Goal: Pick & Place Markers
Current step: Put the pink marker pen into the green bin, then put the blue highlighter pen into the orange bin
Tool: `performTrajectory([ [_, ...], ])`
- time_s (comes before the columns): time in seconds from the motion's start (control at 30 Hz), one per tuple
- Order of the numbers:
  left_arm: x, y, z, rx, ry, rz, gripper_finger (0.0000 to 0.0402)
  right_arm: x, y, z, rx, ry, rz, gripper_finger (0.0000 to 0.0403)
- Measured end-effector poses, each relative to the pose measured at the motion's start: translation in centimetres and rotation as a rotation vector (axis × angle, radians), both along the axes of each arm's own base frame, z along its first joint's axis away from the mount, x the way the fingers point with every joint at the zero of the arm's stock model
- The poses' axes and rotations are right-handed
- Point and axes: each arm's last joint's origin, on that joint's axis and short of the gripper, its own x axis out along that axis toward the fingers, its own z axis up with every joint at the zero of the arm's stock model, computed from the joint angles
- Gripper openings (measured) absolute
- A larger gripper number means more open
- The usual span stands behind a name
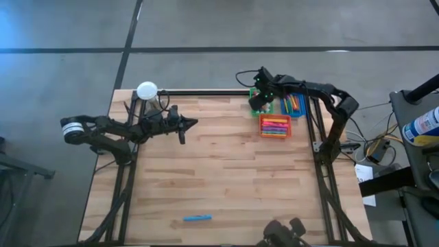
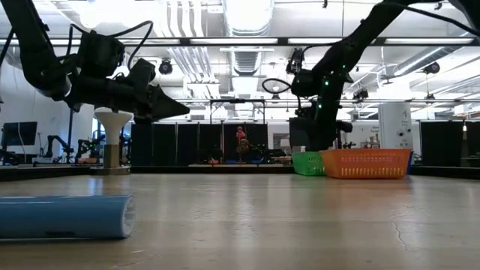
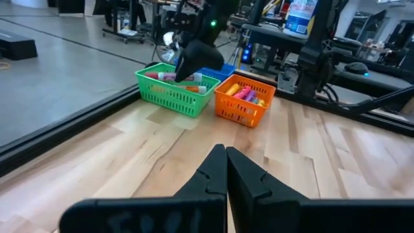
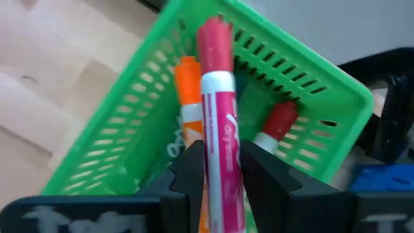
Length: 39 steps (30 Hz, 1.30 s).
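markers (image 4: 194,110) fill green bin (image 4: 304,84); pink marker (image 4: 220,149) seemingly between right gripper (image 4: 217,168) jaws.

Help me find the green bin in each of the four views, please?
High view: green bin at the far edge, under the right gripper.
Low view: right of centre, beside the orange bin.
Left wrist view: upper middle.
Right wrist view: fills the frame.
Shared landmark: the orange bin.

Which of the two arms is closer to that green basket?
The right. Its gripper hangs right over the green basket with a pink marker between its fingers. The left gripper hovers over mid-table, well away.
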Motion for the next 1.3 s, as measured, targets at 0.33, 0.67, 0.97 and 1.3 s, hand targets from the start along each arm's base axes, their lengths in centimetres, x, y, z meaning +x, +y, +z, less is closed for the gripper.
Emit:
performTrajectory([
  [0.33, -0.5, 0.1, -0.3, 0.008, 0.004, 0.016, 0.0, 0.0, 3.5, 4.3, -0.038, -0.03, 0.071, 0.015],
  [0.67, 0.6, -2.4, -0.7, -0.042, 0.05, -0.246, 0.0, 1.7, 16.7, 3.9, -0.101, -0.258, 0.364, 0.0036],
  [0.97, 3.9, -11.6, -0.1, -0.161, 0.441, -0.412, 0.0001, 0.2, 23.1, 2.7, -0.196, -0.356, 0.432, 0.0023],
  [1.3, 4.8, -22.2, 5.0, -0.21, 0.704, -0.397, 0.0004, 0.3, 25.2, 2.2, -0.239, -0.349, 0.491, 0.0023],
])
